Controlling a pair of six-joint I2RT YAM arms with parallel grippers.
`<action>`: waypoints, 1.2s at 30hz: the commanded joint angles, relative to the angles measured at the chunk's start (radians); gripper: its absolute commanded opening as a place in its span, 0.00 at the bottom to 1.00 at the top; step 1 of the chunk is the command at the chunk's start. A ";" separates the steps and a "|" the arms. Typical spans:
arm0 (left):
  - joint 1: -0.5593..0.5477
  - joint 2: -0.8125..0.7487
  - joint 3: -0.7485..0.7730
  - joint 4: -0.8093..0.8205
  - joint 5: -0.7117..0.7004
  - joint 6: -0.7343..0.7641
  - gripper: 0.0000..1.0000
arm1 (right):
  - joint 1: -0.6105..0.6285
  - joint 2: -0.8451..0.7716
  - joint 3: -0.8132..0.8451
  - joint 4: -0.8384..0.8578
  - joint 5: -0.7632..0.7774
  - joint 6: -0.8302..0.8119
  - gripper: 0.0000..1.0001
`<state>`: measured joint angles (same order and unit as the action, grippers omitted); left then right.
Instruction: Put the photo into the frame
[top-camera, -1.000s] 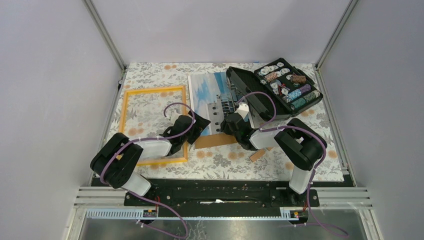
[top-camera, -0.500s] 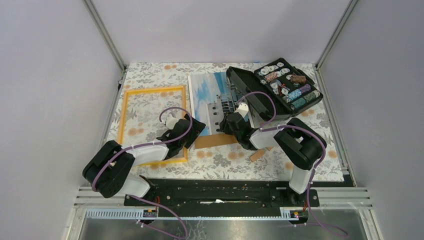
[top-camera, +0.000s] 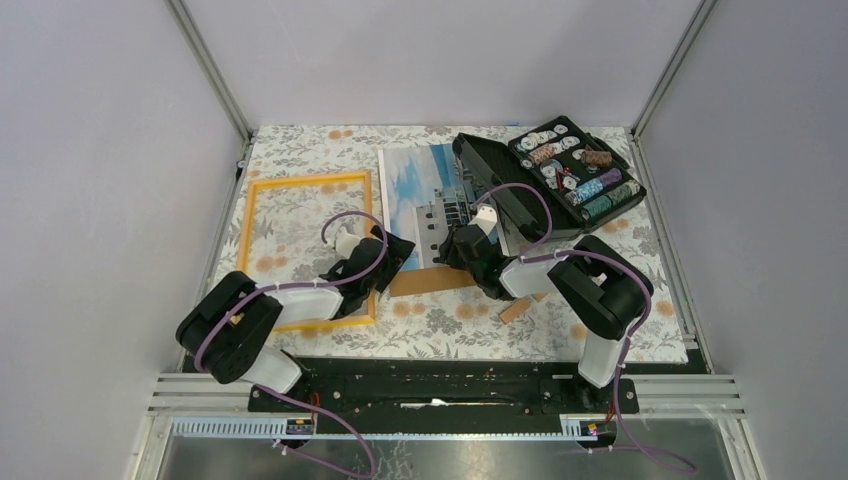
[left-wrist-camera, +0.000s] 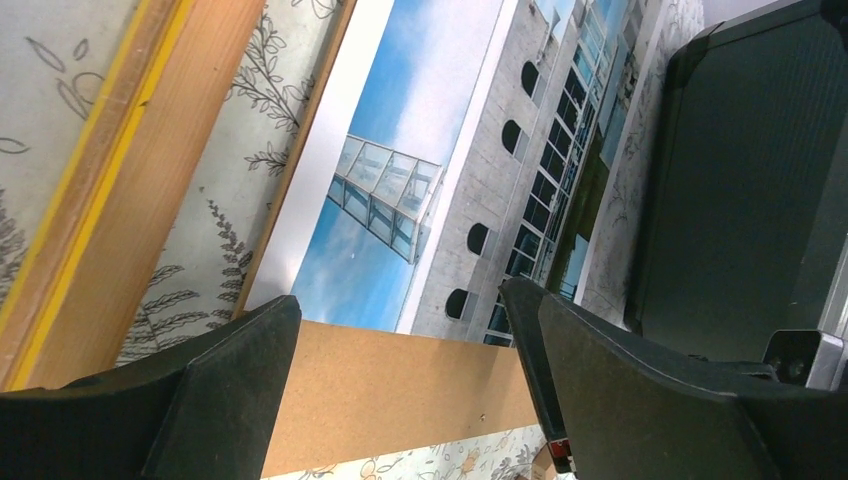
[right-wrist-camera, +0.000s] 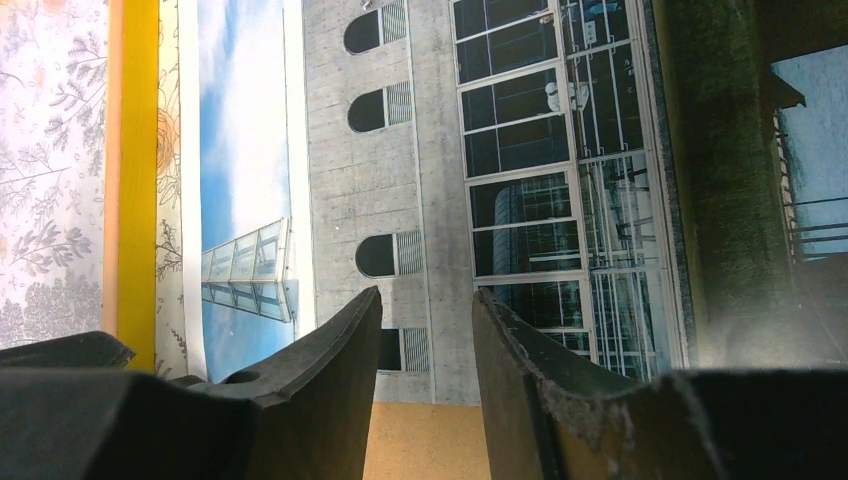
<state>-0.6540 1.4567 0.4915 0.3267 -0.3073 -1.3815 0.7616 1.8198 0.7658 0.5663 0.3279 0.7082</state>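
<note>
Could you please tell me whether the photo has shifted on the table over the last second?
Yes. The photo has shifted slightly to the right; it lies between the right rail of the frame and the black case.

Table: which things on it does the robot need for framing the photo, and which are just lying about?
For the job:
- photo
- frame

Lying about:
- chip case
- wooden block
- brown board under the photo's near edge (possibly the frame's backing; cannot tell)
</note>
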 joint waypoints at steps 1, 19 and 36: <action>-0.003 0.059 -0.037 0.022 -0.011 -0.001 0.95 | -0.005 0.027 -0.012 -0.074 -0.030 0.003 0.46; -0.029 -0.007 -0.037 -0.207 -0.041 -0.080 0.99 | -0.011 0.035 -0.009 -0.068 -0.053 0.006 0.46; -0.046 0.093 -0.041 -0.078 -0.124 -0.101 0.99 | -0.011 0.028 -0.016 -0.065 -0.053 0.005 0.46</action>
<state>-0.6888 1.4796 0.4999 0.3218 -0.3977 -1.4708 0.7525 1.8198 0.7654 0.5701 0.2955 0.7094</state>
